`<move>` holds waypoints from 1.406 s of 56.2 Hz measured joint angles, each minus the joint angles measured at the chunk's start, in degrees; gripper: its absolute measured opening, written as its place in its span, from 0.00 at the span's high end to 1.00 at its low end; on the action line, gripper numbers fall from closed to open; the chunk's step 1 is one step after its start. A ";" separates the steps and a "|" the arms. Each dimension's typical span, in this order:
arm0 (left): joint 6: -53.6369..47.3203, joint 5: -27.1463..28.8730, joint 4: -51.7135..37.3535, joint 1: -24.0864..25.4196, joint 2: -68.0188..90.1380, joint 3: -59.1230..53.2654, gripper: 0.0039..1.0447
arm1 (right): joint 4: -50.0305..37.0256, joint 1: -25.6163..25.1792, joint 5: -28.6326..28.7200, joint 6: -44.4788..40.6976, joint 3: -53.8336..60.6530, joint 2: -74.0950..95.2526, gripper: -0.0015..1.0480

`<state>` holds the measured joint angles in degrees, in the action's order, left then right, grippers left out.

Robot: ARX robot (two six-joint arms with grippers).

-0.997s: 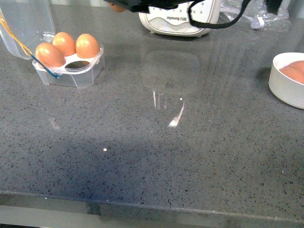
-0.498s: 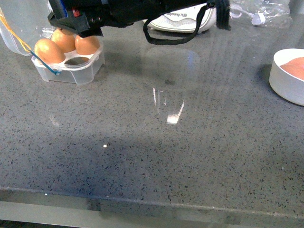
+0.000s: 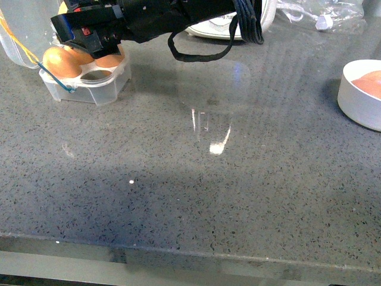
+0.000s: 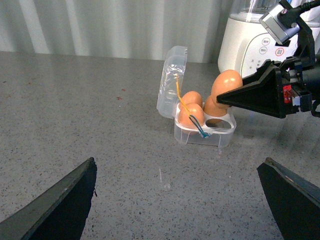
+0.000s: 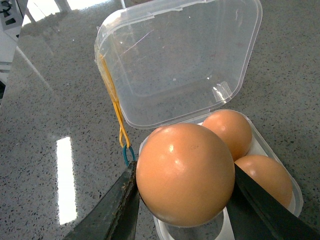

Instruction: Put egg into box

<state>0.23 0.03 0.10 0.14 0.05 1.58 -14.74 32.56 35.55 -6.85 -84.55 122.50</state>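
Grey speckled counter (image 3: 238, 179) — my right claw (image 5: 186, 196) clamps the egg (image 4: 227, 84) over the box (image 3: 95, 90), upper left of the frame; left claw (image 4: 178, 164) gapes empty.

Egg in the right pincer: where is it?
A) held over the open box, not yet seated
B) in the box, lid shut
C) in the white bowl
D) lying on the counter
A: the right pincer clamps the egg above the box, whose lid stands open.

Matte black right hand (image 3: 71, 31) with red marks, looped black cable (image 3: 202, 58).
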 joint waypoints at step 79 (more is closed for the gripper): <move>0.00 0.00 0.00 0.00 0.00 0.00 0.06 | -0.07 -1.95 -0.50 -4.09 8.44 -6.51 0.07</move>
<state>0.23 0.03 0.10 0.14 0.05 1.58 -14.81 30.61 35.05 -10.94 -76.12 115.98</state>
